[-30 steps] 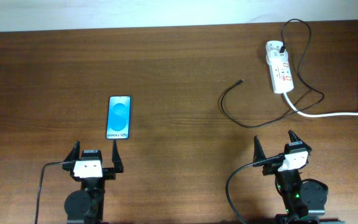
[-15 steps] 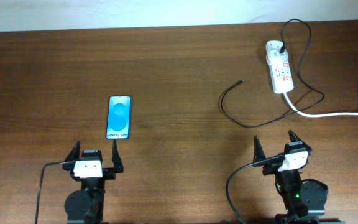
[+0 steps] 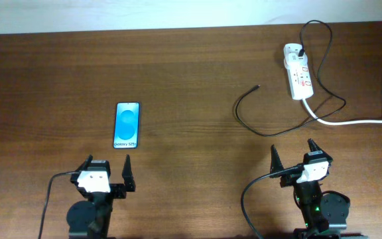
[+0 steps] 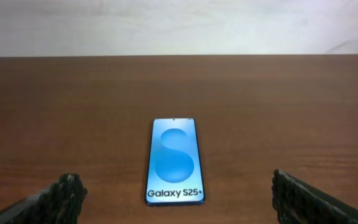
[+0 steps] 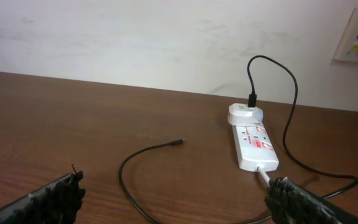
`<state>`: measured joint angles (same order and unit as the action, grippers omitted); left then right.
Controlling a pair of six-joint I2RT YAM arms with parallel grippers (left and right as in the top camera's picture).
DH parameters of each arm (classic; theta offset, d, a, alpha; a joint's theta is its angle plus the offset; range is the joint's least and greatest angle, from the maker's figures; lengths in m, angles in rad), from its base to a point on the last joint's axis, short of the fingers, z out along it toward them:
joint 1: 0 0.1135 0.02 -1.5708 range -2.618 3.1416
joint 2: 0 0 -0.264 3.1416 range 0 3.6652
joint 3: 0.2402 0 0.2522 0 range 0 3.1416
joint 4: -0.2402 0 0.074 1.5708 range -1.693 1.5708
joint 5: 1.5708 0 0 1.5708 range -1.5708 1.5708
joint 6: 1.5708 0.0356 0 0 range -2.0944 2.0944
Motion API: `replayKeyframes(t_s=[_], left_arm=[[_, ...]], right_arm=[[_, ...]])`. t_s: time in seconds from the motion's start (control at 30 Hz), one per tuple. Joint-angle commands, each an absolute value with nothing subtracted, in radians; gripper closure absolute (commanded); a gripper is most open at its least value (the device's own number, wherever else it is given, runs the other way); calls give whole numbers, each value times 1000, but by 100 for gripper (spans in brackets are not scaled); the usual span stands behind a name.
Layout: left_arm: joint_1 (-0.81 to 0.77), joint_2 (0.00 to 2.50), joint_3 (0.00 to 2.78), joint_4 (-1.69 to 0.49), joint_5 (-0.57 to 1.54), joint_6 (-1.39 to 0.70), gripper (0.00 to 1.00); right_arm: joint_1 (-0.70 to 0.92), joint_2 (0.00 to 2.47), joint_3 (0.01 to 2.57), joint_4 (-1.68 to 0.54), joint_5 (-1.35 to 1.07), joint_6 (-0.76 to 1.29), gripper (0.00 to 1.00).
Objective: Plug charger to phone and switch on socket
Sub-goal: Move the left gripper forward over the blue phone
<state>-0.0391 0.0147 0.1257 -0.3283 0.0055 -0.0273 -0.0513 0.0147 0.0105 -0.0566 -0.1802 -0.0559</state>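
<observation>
**A:** Where does everything sit, taking the phone [image 3: 127, 125] as the mark?

**B:** It lies flat on the table [image 3: 178, 66], screen up, with its lettered end towards the arms. The left gripper [image 3: 107, 162] hangs just on the near side of it, jaws spread wide and empty, not touching it. The right gripper [image 3: 292, 147] is well off to the phone's right, equally wide and empty.

**A:** And the charger [image 3: 237, 109]?

**B:** Its plug tip [image 3: 256, 87] rests loose, well to the right of the phone and a little farther back. The cable loops from there to the socket [image 3: 298, 78], which is farther right of the phone again. There it enters a white adapter [image 3: 292, 50] at the strip's far end. No gripper is near the tip; the right one is the closer of the two.

**A:** What might go wrong?

**B:** I'd say the tip is the main worry. It is small and lies flat, so a wide jaw closing on it could skid it away or grip it crooked. Then it would not line up with the port, which is probably at the phone's near end. The phone is unbraced, so a push from the plug could slide it unless the left gripper steadies it. Dragging the cable towards the phone may also tug the light strip, or use up the slack
</observation>
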Motion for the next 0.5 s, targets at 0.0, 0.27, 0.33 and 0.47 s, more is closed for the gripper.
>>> replayKeyframes(t_s=[0.0,0.27,0.33,0.47], left_arm=[[-37,13,229,-375,24,-41,1],[-37,149,415,-437,23,-41,0],[-37,200,459,-448,24,-41,1],[-37,343,574,-471,24,-41,1]], right_arm=[[-46,6,6,-64,-168,-56,2],[-46,6,6,-64,-168,-56,2],[-46,6,6,-64,-168,-56,2],[-46,6,6,-64,-168,-56,2]])
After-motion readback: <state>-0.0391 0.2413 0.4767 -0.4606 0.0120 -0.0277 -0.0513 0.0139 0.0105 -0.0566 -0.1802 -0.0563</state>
